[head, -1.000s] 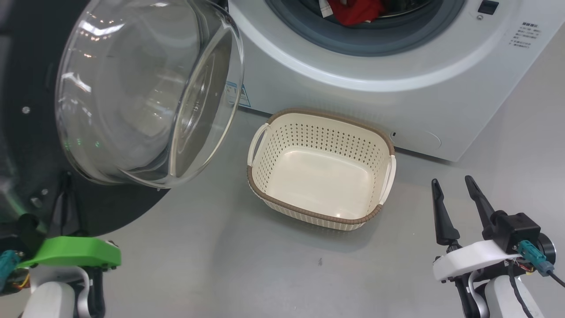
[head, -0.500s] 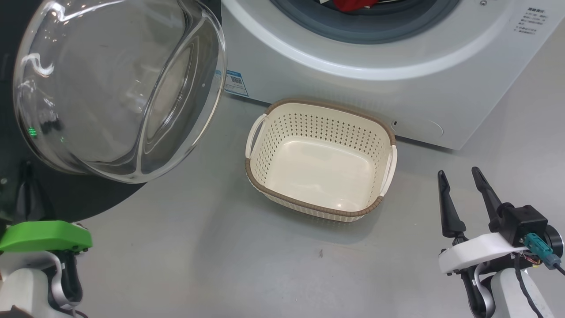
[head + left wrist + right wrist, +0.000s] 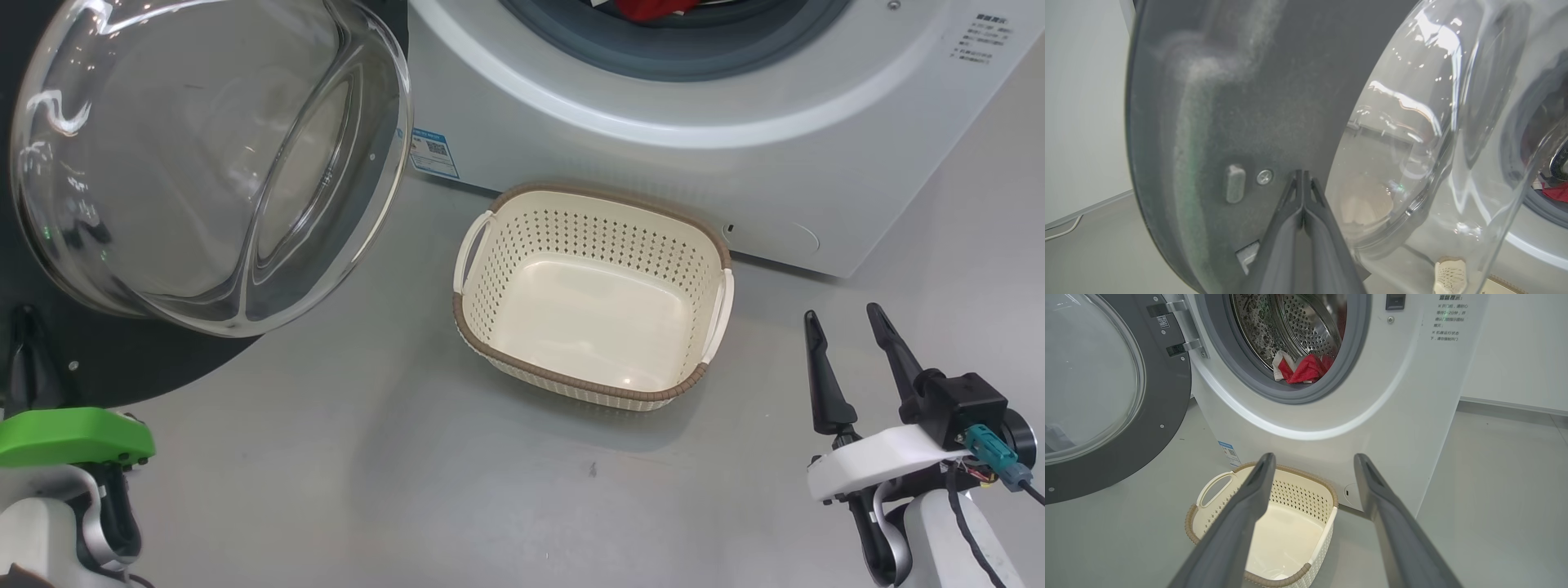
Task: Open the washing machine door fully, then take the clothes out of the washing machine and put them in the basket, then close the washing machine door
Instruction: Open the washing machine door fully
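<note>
The large round washing machine door (image 3: 204, 163), a glossy black ring around a bulging clear glass bowl, stands swung open at the left of the big white front-loading washing machine (image 3: 735, 163). The clothes (image 3: 1306, 369), red garments with white trim, lie at the front lip of the steel drum (image 3: 1298, 326), behind the grey rubber gasket (image 3: 1290, 394). The small cream perforated basket (image 3: 596, 237) with a brown rim sits on the grey floor (image 3: 408, 474), just before the machine's front. The left gripper (image 3: 1302, 179) is clenched on nothing, its tips at the door's dark ring beside a screw (image 3: 1264, 176), perhaps touching the ring. The right gripper (image 3: 841, 312) is spread wide, grasping nothing, above the floor to the right of the basket.
</note>
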Robot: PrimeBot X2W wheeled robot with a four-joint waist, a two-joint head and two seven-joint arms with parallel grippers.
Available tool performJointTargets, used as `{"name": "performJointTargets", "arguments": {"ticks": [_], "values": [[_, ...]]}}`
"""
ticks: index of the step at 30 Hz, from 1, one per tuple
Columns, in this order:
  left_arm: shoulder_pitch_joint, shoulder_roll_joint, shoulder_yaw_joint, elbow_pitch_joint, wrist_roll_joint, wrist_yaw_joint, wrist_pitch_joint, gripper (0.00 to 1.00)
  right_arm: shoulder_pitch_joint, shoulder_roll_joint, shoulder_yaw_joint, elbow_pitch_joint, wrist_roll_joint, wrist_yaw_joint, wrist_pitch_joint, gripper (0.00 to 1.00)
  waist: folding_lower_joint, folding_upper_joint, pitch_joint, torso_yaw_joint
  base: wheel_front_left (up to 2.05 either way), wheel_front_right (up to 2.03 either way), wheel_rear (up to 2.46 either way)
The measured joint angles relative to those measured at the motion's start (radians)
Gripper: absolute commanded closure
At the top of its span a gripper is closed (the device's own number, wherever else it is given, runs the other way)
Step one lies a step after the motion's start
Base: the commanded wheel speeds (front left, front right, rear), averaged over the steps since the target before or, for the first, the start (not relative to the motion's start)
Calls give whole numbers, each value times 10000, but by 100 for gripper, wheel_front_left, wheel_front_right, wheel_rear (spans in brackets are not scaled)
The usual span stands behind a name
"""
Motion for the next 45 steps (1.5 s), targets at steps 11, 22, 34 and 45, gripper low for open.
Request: {"name": "performJointTargets", "arguments": {"ticks": [11, 22, 34, 45], "values": [[493, -157, -140, -587, 650, -12, 0, 100, 3, 19, 174, 217, 0, 12, 0, 0, 0, 0, -340, -112, 0, 0, 0], [1592, -445, -476, -1323, 1198, -178, 0, 100, 222, 59, 313, 424, 79, 40, 0, 0, 0, 0, -1024, -300, 0, 0, 0], [2808, -694, -1423, -2171, 1559, -558, 0, 0, 719, 150, 430, 410, 240, 42, 0, 0, 0, 0, -1756, -730, 0, 0, 0], [3374, -698, -2092, -2832, 1810, -782, 40, 0, 848, 171, 750, 247, 470, 42, 0, 0, 0, 0, -2066, -1423, 0, 0, 0]]}}
